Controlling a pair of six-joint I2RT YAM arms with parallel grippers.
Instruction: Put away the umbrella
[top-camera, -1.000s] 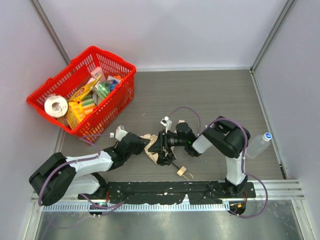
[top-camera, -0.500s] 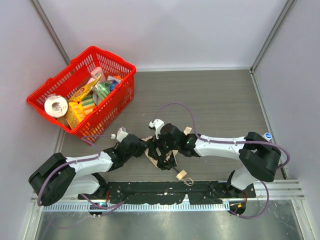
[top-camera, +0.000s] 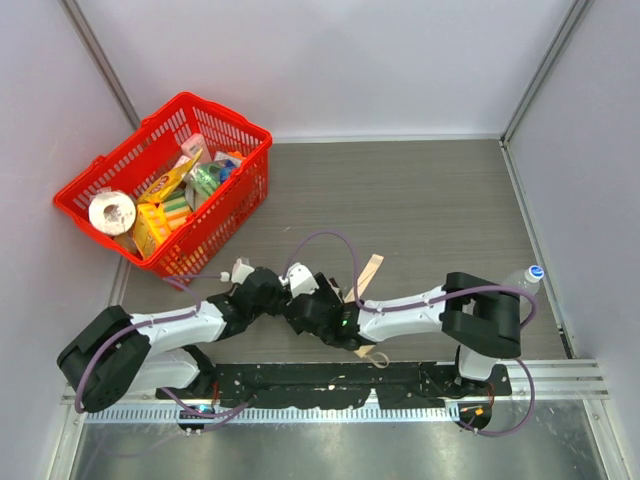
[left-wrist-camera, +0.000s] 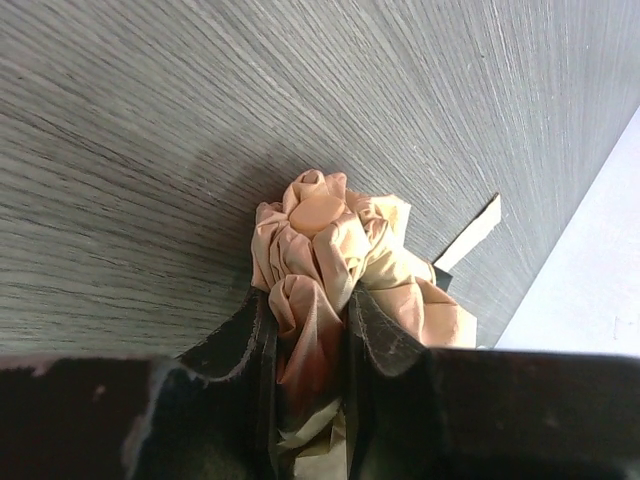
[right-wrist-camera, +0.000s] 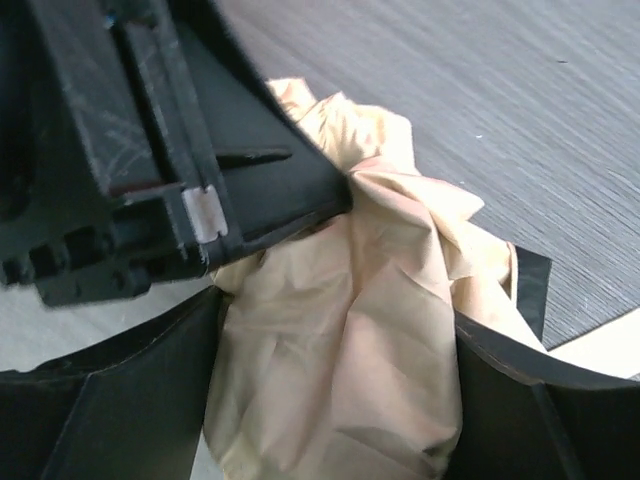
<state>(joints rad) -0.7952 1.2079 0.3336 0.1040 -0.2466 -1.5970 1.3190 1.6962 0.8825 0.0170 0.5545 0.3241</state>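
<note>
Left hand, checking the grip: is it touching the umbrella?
Touching. In the left wrist view the left hand pinches the umbrella fabric between both fingers.

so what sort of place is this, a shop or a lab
Most likely a robot lab test cell, not a shop: two arms bolted to a rail at the table edge, plain white walls boxing it in, and a red basket of groceries.

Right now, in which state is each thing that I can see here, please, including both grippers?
umbrella: collapsed on the table, fabric loose and crumpled.
left gripper: shut on the umbrella fabric.
right gripper: open around the fabric.
red basket: upright, holding groceries.
bottle: capped, at the table's right edge.
</note>
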